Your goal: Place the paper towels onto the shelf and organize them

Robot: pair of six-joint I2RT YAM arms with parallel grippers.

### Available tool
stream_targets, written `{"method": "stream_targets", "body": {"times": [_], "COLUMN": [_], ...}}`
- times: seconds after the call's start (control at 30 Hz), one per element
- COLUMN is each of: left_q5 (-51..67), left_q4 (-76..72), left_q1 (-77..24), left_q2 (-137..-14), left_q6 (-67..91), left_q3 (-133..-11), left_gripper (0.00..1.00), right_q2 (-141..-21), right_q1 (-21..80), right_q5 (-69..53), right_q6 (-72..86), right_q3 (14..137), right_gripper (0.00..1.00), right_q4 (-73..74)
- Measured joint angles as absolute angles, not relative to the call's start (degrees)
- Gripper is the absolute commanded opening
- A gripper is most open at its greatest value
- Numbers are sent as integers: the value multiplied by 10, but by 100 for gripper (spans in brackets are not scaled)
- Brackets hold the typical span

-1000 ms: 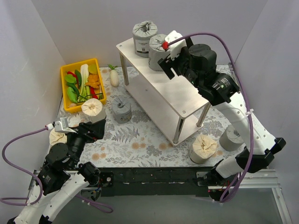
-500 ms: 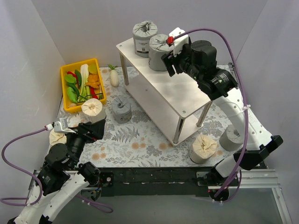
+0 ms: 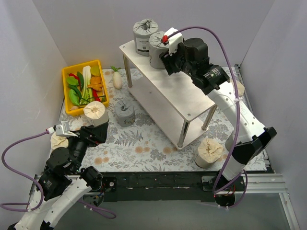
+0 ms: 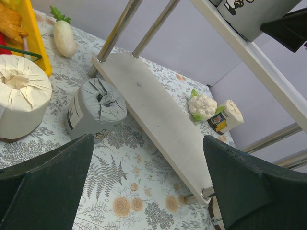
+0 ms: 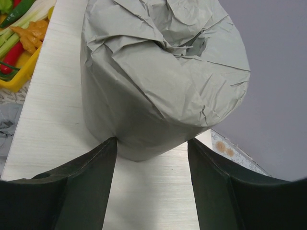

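Note:
The shelf [image 3: 182, 96] stands slanting across the table. Two grey paper towels stand at its top board's far end: one [image 3: 145, 32] at the corner, one [image 3: 157, 44] beside it. My right gripper [image 3: 168, 53] is part open at the base of the second grey roll [image 5: 158, 76], which rests on the board [image 5: 53, 105]. My left gripper [image 3: 93, 135] is open and empty, well above the table [image 4: 148, 191]. Near it are a cream roll [image 3: 95, 112] [image 4: 21, 96] and a grey roll [image 3: 124, 112] [image 4: 96, 108]. Another cream roll [image 3: 209, 152] stands near the shelf's front leg.
A yellow bin [image 3: 67, 72] of vegetables sits at the far left, with a white radish [image 3: 117, 79] beside it. A cream roll [image 3: 57, 141] is partly hidden by my left arm. A cauliflower [image 4: 201, 105] and a cream roll [image 4: 226, 116] lie beyond the lower shelf board [image 4: 158, 120].
My right gripper has moved toward the far end of the top board, and the grey roll has moved with it, up against the other grey roll. The left arm has not moved.

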State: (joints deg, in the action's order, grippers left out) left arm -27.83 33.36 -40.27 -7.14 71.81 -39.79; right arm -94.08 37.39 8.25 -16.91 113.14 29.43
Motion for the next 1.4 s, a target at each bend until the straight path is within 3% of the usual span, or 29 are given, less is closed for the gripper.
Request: {"method": "stream_targets", "body": {"times": [0.3,0.47,0.7,0.8,1.0,1.4], "left_q5": [-279,-278,-267,-259,-253,-253], "left_q4": [334,334,329,320,302,302], "left_q1": [-403,-403,-403,-403,-403,-403], "left_q2": [-71,-71,-57,-28,1,1], "left_q6": [718,718,712,708,704,704], "left_q3": [-398,-398,-398,-397,-392,-391], "left_gripper": [98,98,98,98,98,98], "right_q2": [-953,-895,-864,-867,-983,-1120], "right_q1": [371,371,386,425,554,617], "right_q5": [84,59,29,33,82,103], "right_q6": [-162,-152,-86,-67,-74,-63], "right_q3": [1155,1099,1144,1161,1308,1249], "right_gripper": [75,72,66,72,70,67], "right_q4": [313,316,317,313,329,360]}}
